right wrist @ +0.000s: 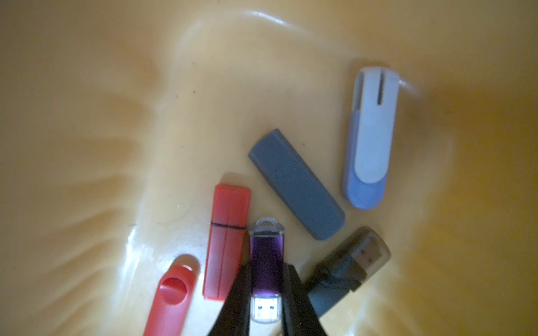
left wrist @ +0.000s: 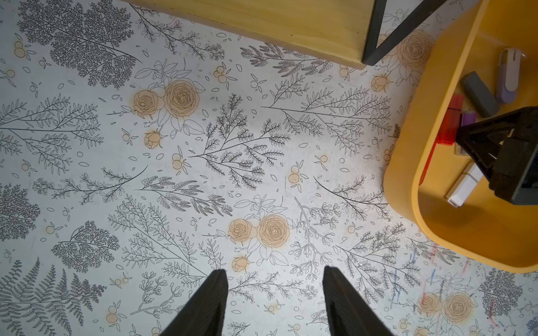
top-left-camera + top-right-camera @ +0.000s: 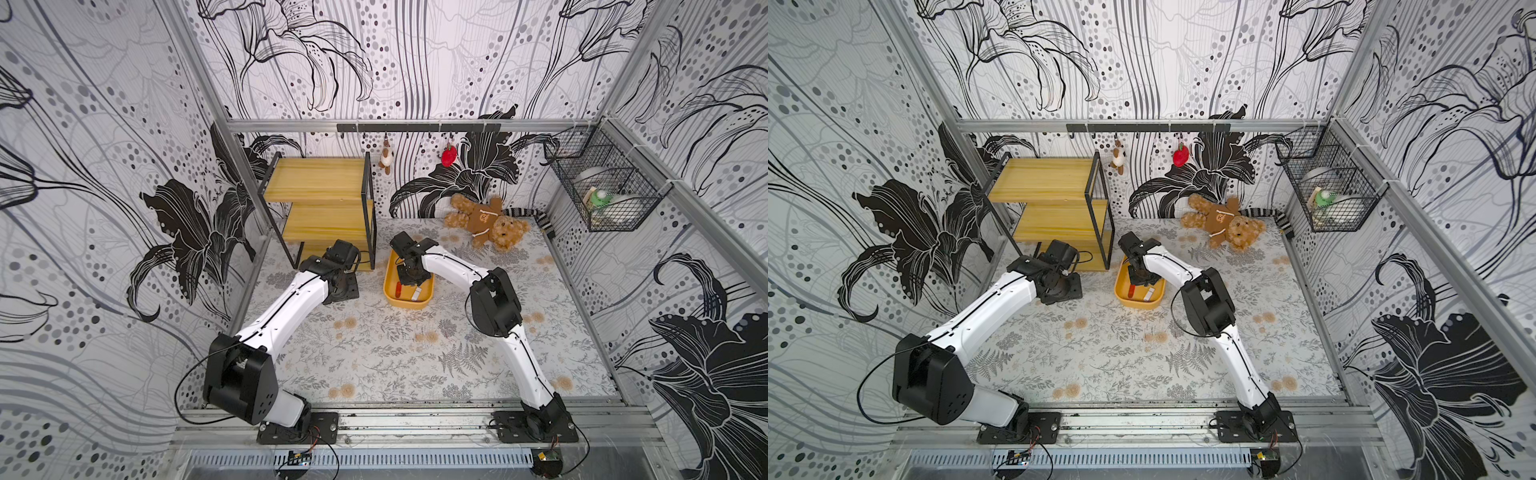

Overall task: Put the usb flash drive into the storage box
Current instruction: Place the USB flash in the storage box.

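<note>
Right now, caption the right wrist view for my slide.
Right pincer grips a purple flash drive inside the yellow storage box, among five other drives.

In both top views the storage box (image 3: pixel 409 303) (image 3: pixel 1140 304) is sitting on the table (image 3: pixel 374 345) near mid-frame. The shelf rack (image 3: pixel 324 187) is standing just up and left of it, the teddy bear (image 3: pixel 486 222) is lying up and right, well apart, and the wire basket (image 3: pixel 606 195) is hanging at the upper right. The right gripper (image 1: pixel 267 272) is reaching into the box, jaws pressing both sides of the usb flash drive (image 1: pixel 266 250), with other drives (image 1: pixel 297 186) lying beside it on the box floor. The left gripper (image 2: pixel 275 273) is hanging over the table left of the box, jaws apart.
</note>
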Motion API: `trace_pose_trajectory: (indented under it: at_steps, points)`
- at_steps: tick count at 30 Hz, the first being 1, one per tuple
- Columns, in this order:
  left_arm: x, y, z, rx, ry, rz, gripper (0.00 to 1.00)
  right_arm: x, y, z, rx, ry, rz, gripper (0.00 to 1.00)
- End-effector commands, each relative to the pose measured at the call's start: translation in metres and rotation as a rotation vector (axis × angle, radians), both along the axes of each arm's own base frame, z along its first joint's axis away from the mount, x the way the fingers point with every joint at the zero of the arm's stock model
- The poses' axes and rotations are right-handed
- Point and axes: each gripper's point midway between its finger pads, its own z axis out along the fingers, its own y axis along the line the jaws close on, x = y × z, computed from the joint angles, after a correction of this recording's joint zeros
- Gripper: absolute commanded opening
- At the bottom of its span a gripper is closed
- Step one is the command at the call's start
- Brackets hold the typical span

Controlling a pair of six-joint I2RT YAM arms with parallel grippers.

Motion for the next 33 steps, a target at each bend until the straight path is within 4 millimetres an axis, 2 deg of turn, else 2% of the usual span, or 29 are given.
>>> trace_pose_trajectory:
  at_steps: [1,3,8,13,15,20,24,28,33]
  points:
    - [0.003,0.002,0.007,-0.011,-0.039,-0.005,0.58,-0.007,-0.004,-0.021,-0.027,0.056,0.007,0.15]
    - [0.003,0.002,0.007,-0.011,-0.037,-0.005,0.58,-0.007,-0.005,-0.020,-0.031,0.052,0.003,0.23]
    - [0.002,0.002,0.007,-0.010,-0.036,-0.005,0.58,-0.005,-0.005,-0.017,-0.032,0.043,0.002,0.35]
    - [0.002,0.003,0.009,-0.011,-0.041,-0.004,0.58,-0.001,-0.006,-0.004,-0.031,0.008,-0.003,0.36]
    - [0.002,0.004,0.012,-0.008,-0.046,-0.001,0.57,0.002,-0.007,0.008,-0.018,-0.028,-0.009,0.36]
    - [0.001,0.006,0.022,-0.009,-0.068,0.008,0.58,0.005,-0.011,0.049,0.002,-0.106,-0.020,0.34]
    - [0.001,0.010,0.031,-0.005,-0.089,0.015,0.58,-0.002,-0.019,0.096,0.029,-0.170,-0.026,0.34]
    - [-0.002,0.013,0.034,0.002,-0.104,0.010,0.58,-0.018,-0.031,0.147,0.067,-0.249,-0.022,0.34]
    - [-0.006,0.020,0.026,0.024,-0.139,0.015,0.59,-0.051,-0.061,0.196,0.093,-0.335,-0.029,0.38]
